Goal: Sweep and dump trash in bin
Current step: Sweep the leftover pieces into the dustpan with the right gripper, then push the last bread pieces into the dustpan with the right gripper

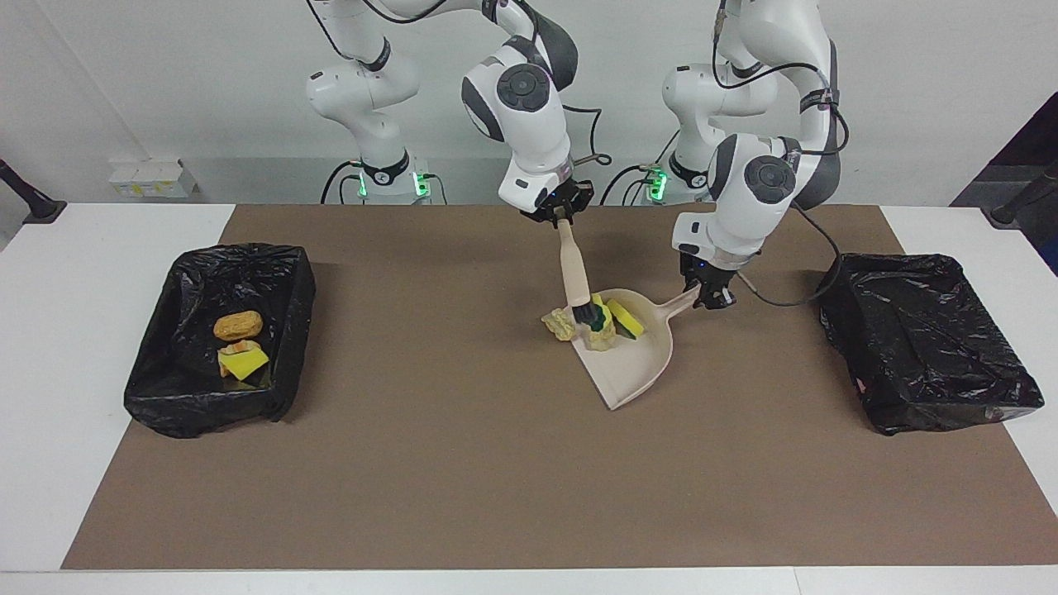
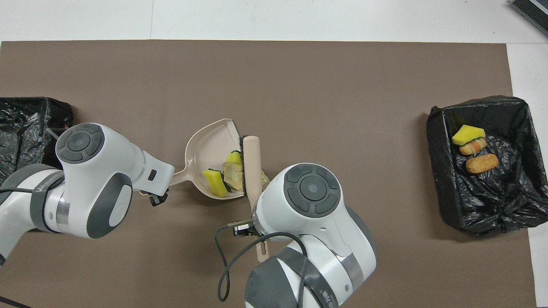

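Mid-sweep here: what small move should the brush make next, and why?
Probably one more short stroke toward the dustpan. The right hand holds the brush, and a tan scrap lies on the mat just outside the pan's mouth, beside the bristles, while the other scraps are inside. The left hand holds the pan's handle.
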You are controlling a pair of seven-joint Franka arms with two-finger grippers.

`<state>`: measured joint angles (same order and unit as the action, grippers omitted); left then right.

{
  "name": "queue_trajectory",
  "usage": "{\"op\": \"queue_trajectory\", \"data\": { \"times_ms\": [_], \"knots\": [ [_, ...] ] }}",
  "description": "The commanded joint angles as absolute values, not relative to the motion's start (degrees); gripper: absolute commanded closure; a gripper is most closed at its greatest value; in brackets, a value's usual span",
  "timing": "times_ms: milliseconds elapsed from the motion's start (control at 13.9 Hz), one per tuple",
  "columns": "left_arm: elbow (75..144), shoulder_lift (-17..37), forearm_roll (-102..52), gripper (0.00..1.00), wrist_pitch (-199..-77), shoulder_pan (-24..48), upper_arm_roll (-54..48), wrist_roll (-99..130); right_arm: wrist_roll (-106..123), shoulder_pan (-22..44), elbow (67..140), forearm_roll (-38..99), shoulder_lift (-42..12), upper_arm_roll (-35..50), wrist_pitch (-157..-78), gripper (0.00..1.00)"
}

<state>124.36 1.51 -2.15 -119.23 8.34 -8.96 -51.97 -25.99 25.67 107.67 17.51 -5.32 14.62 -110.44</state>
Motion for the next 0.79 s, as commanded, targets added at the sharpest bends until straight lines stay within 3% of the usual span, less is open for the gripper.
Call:
{"op": "queue_trajectory", "data": {
  "times_ms": [0, 287, 718],
  "knots": [
    [128.5, -2.0, -2.8, 1.0, -119.7, 8.0, -9.1, -57.5, -24.0, 25.1, 108.1, 16.7, -4.7, 15.4, -111.3, 1.0],
    [128.7, -2.2, -2.7, 1.0, -119.0, 8.0, -9.1, -64.6, -25.4, 29.0, 110.3, 16.8, -7.0, 15.5, -116.6, 1.0],
    [131.1, -3.8, -2.7, 1.0, -119.6, 8.7, -9.1, -64.9, -30.1, 34.8, 114.7, 16.8, -6.6, 15.5, -117.0, 1.0]
  ]
}}
